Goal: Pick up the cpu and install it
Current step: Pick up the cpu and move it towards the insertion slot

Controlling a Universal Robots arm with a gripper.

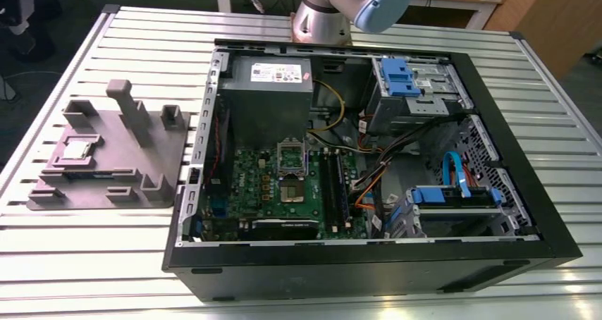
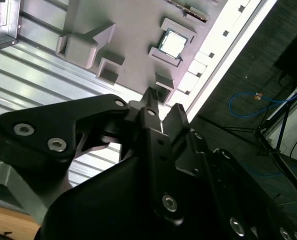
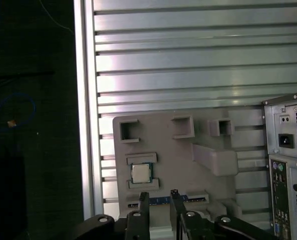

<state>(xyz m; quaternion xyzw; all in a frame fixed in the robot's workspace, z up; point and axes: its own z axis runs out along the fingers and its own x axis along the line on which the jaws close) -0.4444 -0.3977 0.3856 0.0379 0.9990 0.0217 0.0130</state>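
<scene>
The black tool (image 3: 159, 196), narrowly parted and empty, hangs clear of the small silvery square cpu (image 3: 140, 173), which sits beyond its tips in the grey plastic block fixture (image 3: 178, 160).

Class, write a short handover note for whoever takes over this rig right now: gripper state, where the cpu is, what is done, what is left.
The gripper is open and empty, clear of the cpu.
The cpu lies flat in its seat on the grey fixture, on the table, to the exterior view's left of the case.
Done: nothing yet; the cpu is not grasped.
Left: pick it up and fit it in the socket inside the case.
</scene>
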